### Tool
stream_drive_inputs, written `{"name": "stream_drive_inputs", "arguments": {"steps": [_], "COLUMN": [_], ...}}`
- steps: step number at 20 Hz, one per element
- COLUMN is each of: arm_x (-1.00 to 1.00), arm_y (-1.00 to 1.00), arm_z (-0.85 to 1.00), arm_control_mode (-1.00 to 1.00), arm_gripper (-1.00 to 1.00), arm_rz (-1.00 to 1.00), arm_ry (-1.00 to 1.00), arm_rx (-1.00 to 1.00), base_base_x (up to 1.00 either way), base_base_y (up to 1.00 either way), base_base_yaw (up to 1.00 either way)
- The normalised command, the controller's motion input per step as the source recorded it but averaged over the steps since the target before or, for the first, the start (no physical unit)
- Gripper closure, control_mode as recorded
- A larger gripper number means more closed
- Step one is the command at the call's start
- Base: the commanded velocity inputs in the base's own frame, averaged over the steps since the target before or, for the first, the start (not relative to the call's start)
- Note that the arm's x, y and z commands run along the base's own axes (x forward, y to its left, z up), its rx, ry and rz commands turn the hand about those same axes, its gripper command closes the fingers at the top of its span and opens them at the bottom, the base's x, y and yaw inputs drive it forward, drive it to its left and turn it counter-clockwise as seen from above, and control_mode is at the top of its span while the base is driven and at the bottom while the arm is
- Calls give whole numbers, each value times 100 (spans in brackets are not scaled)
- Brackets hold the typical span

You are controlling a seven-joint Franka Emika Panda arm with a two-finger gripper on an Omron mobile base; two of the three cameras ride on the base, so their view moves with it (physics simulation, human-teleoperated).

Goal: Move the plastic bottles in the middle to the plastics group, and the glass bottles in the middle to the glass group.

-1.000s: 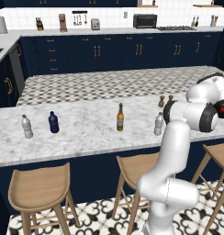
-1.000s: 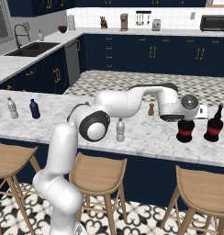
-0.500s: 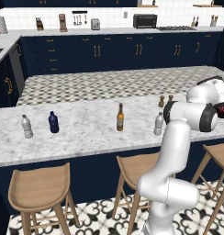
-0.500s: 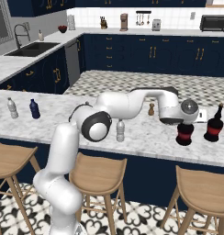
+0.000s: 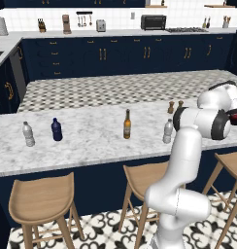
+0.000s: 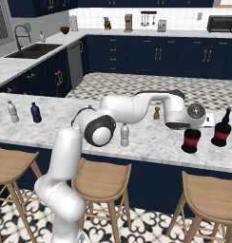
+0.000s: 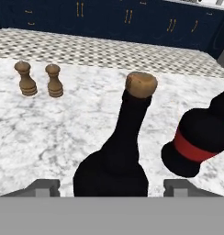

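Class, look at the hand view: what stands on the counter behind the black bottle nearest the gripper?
Behind the black bottle stand two brown shakers on the marble counter. Another red-banded bottle stands beside it. Its own base is hidden.

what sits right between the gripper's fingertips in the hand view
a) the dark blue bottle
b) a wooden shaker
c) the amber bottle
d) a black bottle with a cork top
d: in the hand view the black bottle with a cork top rises between the two fingertips of the gripper, with the two wooden shakers off to the side and a second black bottle with a red band beside it.
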Motion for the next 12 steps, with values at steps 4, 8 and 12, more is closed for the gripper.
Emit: {"name": "stream_drive_inputs", "arguments": {"steps": [4, 8, 12], "arm_x": [0, -13, -77], "arm_y": [0, 6, 39], "arm_z": [4, 52, 73], "arm_control_mode": [-100, -100, -100], "arm_gripper": [-100, -100, -100], "arm_rz": [0, 0, 1], "arm_ry": [0, 0, 0], "arm_rx": [0, 0, 0], "base_base_x": [0, 0, 0], "base_base_y": [0, 0, 0], "base_base_yaw": [0, 0, 0]}}
